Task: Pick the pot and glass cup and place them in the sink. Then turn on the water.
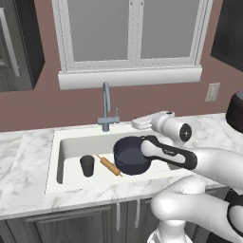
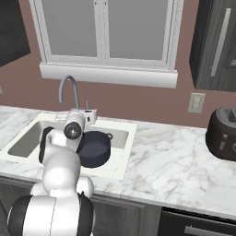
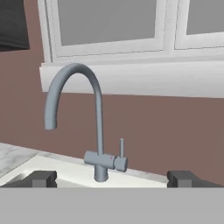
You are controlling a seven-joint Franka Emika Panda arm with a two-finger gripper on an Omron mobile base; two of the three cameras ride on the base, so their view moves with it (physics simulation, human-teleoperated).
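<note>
Claw [image 3: 111,178] spread wide, empty, aimed level at the faucet [image 3: 98,131], whose lever stands upright on its right side. Pot [image 1: 131,156] sits inside the sink [image 1: 71,142], right half. Glass cup [image 1: 87,165] upright in the left half, apart from pot; rolling pin [image 1: 109,165] lies between them.

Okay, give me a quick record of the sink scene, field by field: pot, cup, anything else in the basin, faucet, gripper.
pot: in the sink, right part of basin
glass cup: upright in the sink, left of the pot
rolling pin: lying between cup and pot
faucet: no water running, lever upright
gripper: open, empty, facing the faucet
toaster: on the counter, right of the sink
</note>
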